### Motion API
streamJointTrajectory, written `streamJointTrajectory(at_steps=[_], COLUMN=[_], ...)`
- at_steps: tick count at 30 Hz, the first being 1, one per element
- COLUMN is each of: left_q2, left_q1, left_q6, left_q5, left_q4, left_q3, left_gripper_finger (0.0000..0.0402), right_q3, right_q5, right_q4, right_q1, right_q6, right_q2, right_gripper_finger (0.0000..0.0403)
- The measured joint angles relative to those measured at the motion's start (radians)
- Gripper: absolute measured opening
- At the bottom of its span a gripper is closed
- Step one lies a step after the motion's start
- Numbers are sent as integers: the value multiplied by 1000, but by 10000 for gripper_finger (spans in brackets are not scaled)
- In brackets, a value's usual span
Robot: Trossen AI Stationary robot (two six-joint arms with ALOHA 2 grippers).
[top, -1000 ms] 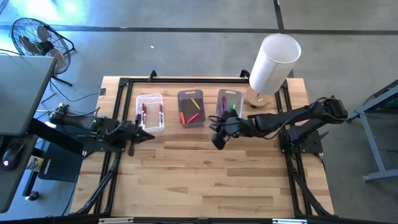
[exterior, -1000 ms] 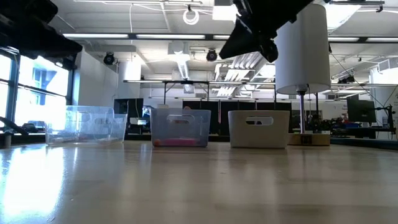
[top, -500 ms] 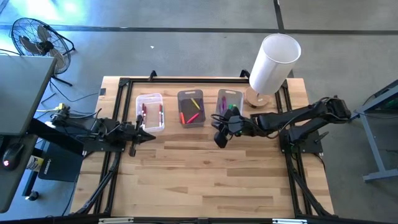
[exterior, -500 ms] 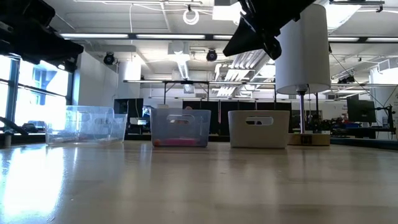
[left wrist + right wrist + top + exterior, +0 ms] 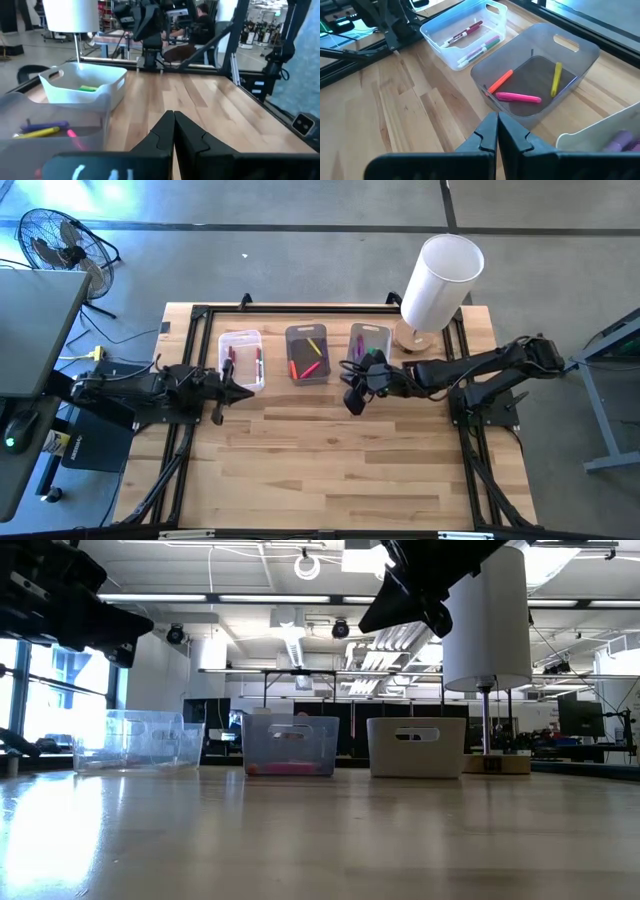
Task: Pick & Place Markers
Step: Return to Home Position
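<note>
Three small bins stand in a row at the table's far side: a clear bin [image 5: 241, 360], a grey bin [image 5: 307, 355] and a white bin [image 5: 368, 345]. Markers lie inside them: red, green and pink ones [image 5: 472, 40] in the clear bin, orange [image 5: 499, 81], pink [image 5: 518, 97] and yellow [image 5: 556, 79] ones in the grey bin, and purple [image 5: 621, 139] and green [image 5: 87, 88] ones in the white bin. My left gripper [image 5: 240, 395] is shut and empty, above the table by the clear bin's near right corner. My right gripper [image 5: 351, 406] is shut and empty, above the table just near of the grey and white bins.
A tall white cylinder lamp [image 5: 440, 280] on a wooden base stands at the far right corner, to the right of the white bin. A black frame [image 5: 300, 308] runs along the table's edges. The near half of the wooden table [image 5: 320, 470] is bare.
My left arm has shifted a little toward the table's right edge and slightly down, its gripper still shut. My right gripper has stayed almost where it was.
</note>
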Motion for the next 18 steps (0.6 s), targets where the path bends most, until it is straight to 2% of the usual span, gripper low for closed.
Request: streamJointTrajectory(at_steps=[7,11,15,18], left_q2=[2,2,2,2], left_q1=[-3,-3,-3,-3], left_q6=[6,6,6,5], left_q5=[1,-1,-4,-5], left_q4=[-1,-1,-1,-1], left_q3=[-2,-2,-2,-2], left_gripper_finger=[0,1,1,1], right_q3=[1,1,-8,-101], right_q5=[-26,-58,-47,-52], right_q4=[-47,-169,-322,-252], right_q1=[1,1,24,49], right_q6=[-2,18,-43,-101], right_q2=[0,0,0,-37], right_gripper_finger=[1,0,0,0])
